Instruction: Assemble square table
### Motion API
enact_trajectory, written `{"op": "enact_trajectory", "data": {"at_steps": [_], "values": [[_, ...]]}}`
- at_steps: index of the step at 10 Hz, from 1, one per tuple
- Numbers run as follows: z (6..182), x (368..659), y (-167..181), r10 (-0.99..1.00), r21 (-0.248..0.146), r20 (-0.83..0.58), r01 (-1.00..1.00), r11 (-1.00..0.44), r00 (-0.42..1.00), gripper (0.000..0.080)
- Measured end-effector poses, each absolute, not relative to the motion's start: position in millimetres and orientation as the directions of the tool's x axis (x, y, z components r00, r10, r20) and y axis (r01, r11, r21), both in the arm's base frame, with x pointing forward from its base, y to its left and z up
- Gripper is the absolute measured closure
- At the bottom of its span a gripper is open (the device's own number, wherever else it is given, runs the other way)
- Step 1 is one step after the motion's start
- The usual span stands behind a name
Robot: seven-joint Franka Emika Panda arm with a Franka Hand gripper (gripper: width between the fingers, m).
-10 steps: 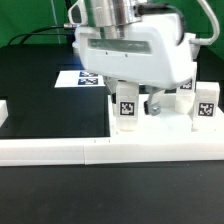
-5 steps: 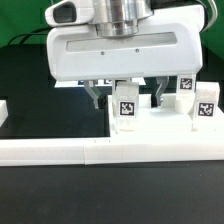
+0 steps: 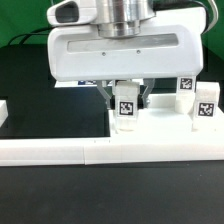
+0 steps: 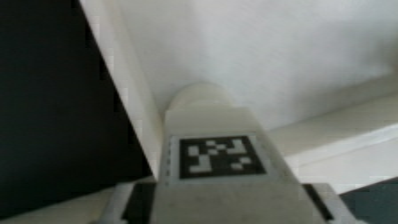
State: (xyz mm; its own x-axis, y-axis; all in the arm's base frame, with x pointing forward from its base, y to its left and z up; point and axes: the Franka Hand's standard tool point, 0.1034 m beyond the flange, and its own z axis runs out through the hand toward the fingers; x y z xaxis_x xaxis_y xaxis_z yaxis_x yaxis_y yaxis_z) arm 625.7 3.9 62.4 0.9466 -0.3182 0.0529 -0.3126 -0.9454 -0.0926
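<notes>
The gripper [image 3: 125, 97] hung under the arm's broad white housing, and its two dark fingers [image 3: 108, 95] stood pressed against either side of a white leg block [image 3: 126, 103], clamped on it. In the wrist view the same leg block [image 4: 217, 140] rose between the finger tips [image 4: 151, 200], its black-and-white tag facing the camera.

At the far left of the exterior view, a small white piece [image 3: 4, 108] sat at the edge of the black table [image 3: 50, 110]. Behind the housing, farther back, a corner of the marker board [image 3: 66, 84] showed on the dark surface.

Toward the middle, the held leg block stood upright at the near left corner of the large white square slab [image 3: 165, 125], which lay flat on the table on the exterior view's right. Whether the block's base touched the slab could not be told.

Further right, two more tagged leg blocks stood on the slab: one [image 3: 186, 85] farther back, only its top hidden by the housing, and one [image 3: 206, 104] nearer, close to the right edge.

Along the near side ran a long low white wall [image 3: 60, 151], just in front of the slab.
</notes>
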Motion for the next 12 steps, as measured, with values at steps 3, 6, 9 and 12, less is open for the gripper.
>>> {"op": "enact_trajectory", "data": {"at_steps": [3,6,9,12], "values": [[61.8,624.2,4.5,-0.761,-0.094,0.025,-0.756,-0.648,0.649,0.0518],[59.4,622.2,5.2,-0.977,-0.098,-0.022,-0.974,-0.207,0.210,0.0519],[58.9,622.0,5.6,-0.996,-0.092,-0.067,-0.994,0.064,-0.058,0.0519],[57.2,620.8,3.5,-0.982,-0.092,-0.111,-0.982,0.166,-0.155,0.0519]]}}
